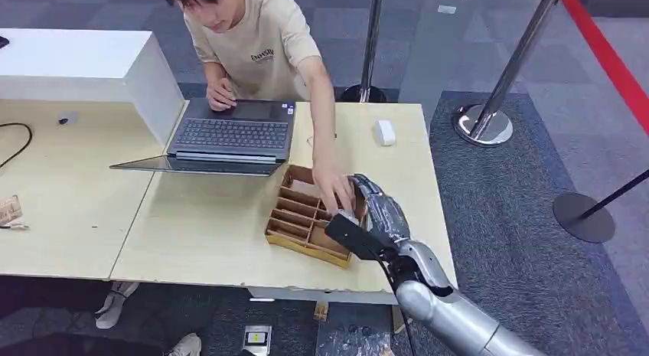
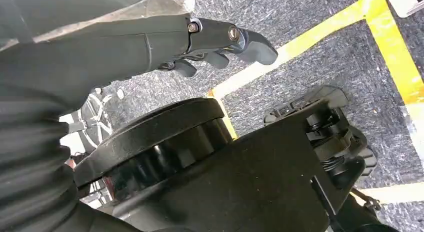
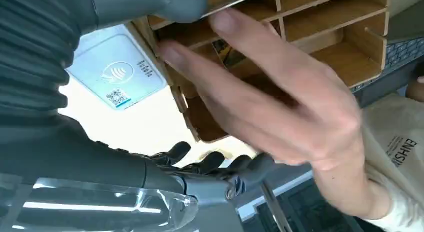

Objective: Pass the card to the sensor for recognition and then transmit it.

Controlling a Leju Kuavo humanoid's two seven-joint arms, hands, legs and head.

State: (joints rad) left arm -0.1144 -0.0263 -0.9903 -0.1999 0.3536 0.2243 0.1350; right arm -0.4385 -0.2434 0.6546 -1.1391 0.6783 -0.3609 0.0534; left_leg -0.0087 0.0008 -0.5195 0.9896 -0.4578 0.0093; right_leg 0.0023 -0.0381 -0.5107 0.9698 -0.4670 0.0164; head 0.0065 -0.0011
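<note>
On the pale wooden table, a brown compartmented tray sits near the front edge, just in front of an open laptop. The robot's right hand reaches over the tray's right end, its silver arm coming in from below. A person in a beige T-shirt leans over the far side of the table; 1 of the person's hands reaches down into the tray right beside the robot's right hand, and the other rests at the laptop's far edge.

In the right wrist view, the person's hand spreads across the tray's compartments, blurred and close to the camera. The right hand's dark fingers lie slightly curled and apart, with nothing visible between them. A white sensor pad with a contactless symbol and a small code lies flat on the table just beside the tray. The card itself cannot be made out in any view. A small white box sits on the table's far right part.

The left hand hangs over grey carpet marked with yellow tape lines, fingers loosely curled and holding nothing.
</note>
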